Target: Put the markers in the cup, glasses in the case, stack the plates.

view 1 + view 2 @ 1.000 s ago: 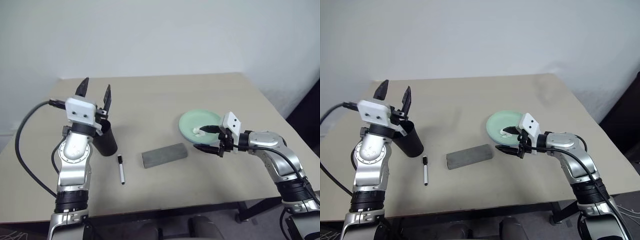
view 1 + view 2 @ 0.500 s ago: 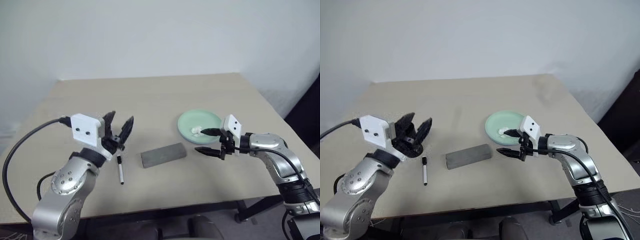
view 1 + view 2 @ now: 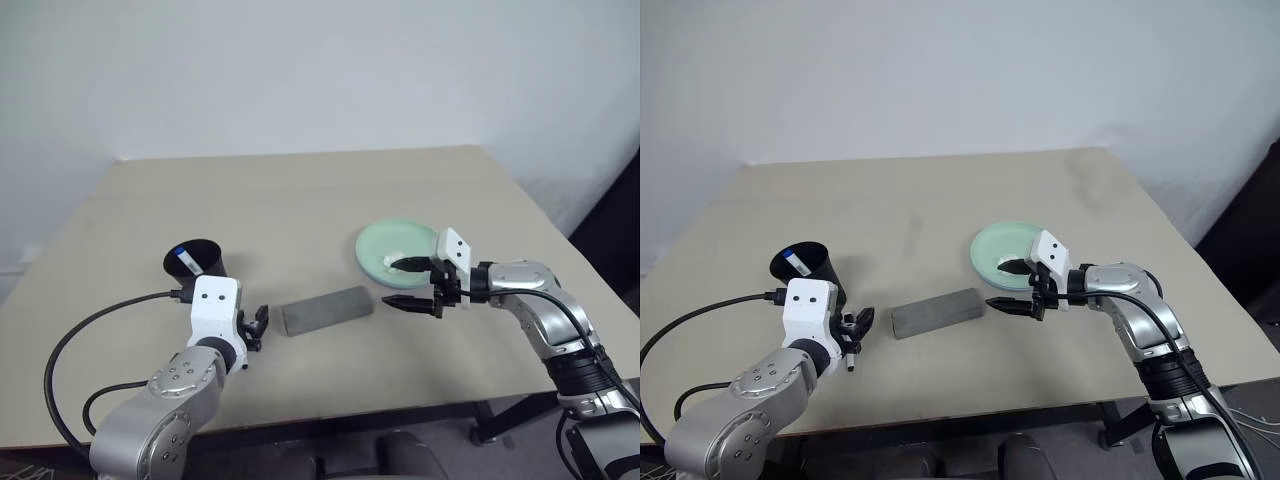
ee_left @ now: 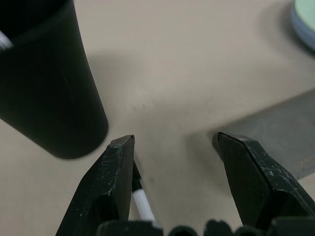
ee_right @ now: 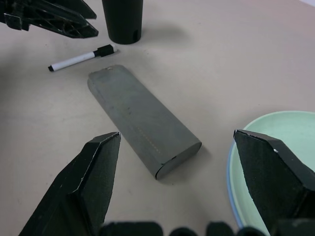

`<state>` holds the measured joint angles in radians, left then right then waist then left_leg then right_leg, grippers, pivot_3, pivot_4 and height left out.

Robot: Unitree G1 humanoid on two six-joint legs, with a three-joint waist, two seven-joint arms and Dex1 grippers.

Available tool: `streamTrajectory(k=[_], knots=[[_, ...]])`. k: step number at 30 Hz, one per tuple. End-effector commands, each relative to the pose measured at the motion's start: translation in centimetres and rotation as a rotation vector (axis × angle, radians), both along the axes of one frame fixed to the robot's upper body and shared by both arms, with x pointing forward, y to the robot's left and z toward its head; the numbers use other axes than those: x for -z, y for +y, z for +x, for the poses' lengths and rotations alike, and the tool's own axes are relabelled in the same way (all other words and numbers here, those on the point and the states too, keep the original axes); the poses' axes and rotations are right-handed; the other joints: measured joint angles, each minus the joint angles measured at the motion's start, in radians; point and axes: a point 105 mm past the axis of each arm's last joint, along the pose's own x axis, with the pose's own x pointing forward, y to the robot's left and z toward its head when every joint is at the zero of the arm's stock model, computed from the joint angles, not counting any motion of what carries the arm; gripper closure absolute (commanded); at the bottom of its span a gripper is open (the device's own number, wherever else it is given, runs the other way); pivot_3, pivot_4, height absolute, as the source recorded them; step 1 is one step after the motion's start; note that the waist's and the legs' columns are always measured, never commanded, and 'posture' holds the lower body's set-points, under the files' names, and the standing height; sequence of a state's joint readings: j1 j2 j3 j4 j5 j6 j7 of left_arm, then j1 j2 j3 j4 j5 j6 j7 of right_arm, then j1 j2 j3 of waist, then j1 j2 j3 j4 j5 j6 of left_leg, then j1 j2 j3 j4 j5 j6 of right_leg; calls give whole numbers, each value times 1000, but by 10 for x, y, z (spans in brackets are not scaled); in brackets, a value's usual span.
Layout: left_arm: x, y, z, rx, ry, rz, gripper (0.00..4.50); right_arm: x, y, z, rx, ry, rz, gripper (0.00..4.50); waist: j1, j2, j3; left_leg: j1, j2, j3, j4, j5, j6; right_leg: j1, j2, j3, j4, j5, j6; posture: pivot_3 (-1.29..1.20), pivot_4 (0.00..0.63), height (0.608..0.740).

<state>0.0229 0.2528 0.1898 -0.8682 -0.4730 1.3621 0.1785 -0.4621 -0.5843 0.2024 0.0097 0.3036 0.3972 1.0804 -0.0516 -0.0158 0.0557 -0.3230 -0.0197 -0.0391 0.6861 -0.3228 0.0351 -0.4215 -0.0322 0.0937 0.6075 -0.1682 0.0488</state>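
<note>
Left claw (image 4: pixel 172 147) open, low over surface (image 3: pixel 330 190), straddling black-capped marker (image 5: pixel 78 59) lower left of head view, likely for pickup. Cup (image 3: pixel 196 262) just behind, blue-capped marker (image 3: pixel 184 257) inside. Right claw (image 3: pixel 408 283) open, empty, centre right between case (image 3: pixel 328 309) and stacked plates (image 3: pixel 385 240), seemingly waiting.

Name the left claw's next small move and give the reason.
Probably ease the left claw down and close it on the black-capped marker: its jaws stand open right over that marker on the table, beside the cup, which already holds the blue-capped one.
</note>
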Motion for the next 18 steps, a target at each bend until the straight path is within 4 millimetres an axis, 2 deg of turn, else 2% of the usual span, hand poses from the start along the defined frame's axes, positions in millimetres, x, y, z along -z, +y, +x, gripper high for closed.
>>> streamTrajectory(k=[1, 8, 18], knots=[[4, 15, -1, -72, 64, 39, 1700, -14, -1, 1, -5, -58, 7, 504, 0, 0, 0, 0, 0, 0, 0, 0, 0, 0, 0, 0, 0, 0, 0, 0, 0, 740], [12, 20, -3, -95, 157, 102, 1700, -15, -4, -6, -8, -38, 17, 504, 0, 0, 0, 0, 0, 0, 0, 0, 0, 0, 0, 0, 0, 0, 0, 0, 0, 740], [30, 15, -4, -65, 246, 29, 1700, -13, -3, -8, 10, -39, 24, 504, 0, 0, 0, 0, 0, 0, 0, 0, -1, 0, 0, 0, 0, 0, 0, 0, 0, 740]])
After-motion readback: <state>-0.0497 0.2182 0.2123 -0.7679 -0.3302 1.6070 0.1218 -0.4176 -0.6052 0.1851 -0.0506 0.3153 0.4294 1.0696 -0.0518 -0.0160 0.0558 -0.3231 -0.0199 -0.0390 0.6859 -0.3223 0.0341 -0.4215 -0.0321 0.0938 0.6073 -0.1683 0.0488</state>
